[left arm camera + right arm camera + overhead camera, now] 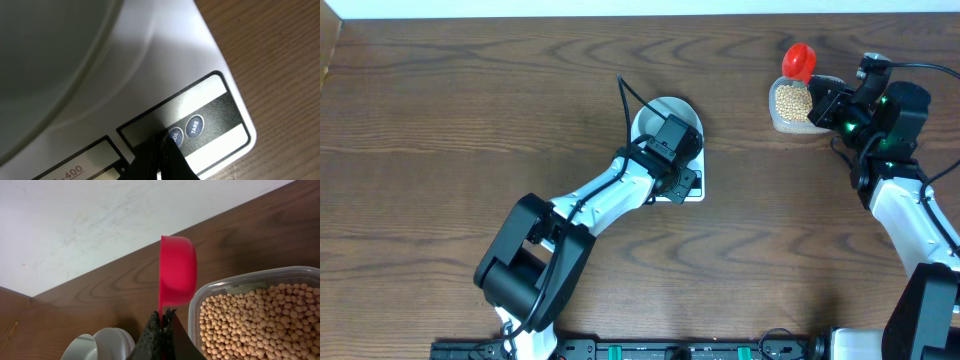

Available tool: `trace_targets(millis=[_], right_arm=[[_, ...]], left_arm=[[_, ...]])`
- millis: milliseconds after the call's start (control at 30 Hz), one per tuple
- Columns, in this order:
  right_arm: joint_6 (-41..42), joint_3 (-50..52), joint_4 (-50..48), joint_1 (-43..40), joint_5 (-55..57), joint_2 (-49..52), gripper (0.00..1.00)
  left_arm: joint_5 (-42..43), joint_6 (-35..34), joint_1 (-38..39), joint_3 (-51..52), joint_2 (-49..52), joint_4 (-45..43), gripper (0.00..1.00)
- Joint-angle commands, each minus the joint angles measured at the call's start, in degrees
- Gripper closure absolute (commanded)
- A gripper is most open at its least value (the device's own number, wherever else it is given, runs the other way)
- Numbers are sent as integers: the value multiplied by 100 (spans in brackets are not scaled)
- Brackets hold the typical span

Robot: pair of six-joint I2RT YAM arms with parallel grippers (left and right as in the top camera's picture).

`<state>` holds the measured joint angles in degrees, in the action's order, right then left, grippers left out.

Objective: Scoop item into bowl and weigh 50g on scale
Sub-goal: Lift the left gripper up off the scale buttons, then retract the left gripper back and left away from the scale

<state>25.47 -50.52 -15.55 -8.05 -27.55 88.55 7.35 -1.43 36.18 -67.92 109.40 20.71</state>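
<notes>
The beans (250, 325), small, round and tan, fill a clear tub (240, 280) at the far right of the worktop (440, 150). None show in the bowl or in the scoop.

A red scoop (177, 270) hangs just beside the tub's far left corner, tipped on its side with its hollow facing away from the beans. The right jaws are clamped tight on its short handle, so the beans lie just to the right of those jaws.

Well apart, near the middle of the worktop, the white scale (190, 65) lies flat with the pale bowl (50, 60) sitting on its far end. The left arm (610, 190) reaches over the scale and hides much of it from above. The left jaws are closed and hold nothing. Their dark fingertips (150, 160) rest on a round button (176, 134) on the scale's grey panel, just left of the button marked TARE (195, 125). The bowl sits just beyond those jaws.

A black cable (625, 95) on the left arm loops above the bowl.

The worktop is dark brown wood grain. A plain white wall (100, 225) meets its far edge.
</notes>
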Motion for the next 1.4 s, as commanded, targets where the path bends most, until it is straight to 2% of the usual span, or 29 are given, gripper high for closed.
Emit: trace_targets(millis=[0,167,267,667,1000,1367], right_arm=[[59,-105,15,28,24,-9,99],[59,-105,17,28,22,-9,99],[59,-105,17,26,24,-9,99],[59,-105,17,28,22,-9,99],[61,-105,13,28,24,-9,99],[61,-105,-72,28,24,-9,99]], left_arm=[[13,-37,7,-55,87,24,93],[7,-46,7,-55,87,24,93],[-190,-372,4,-55,87,24,93],[-35,-378,7,-57,164,24,93],[-55,-271,-26,-116,-610,157,93],[-57,-52,-243,-118,-1029,730,92]])
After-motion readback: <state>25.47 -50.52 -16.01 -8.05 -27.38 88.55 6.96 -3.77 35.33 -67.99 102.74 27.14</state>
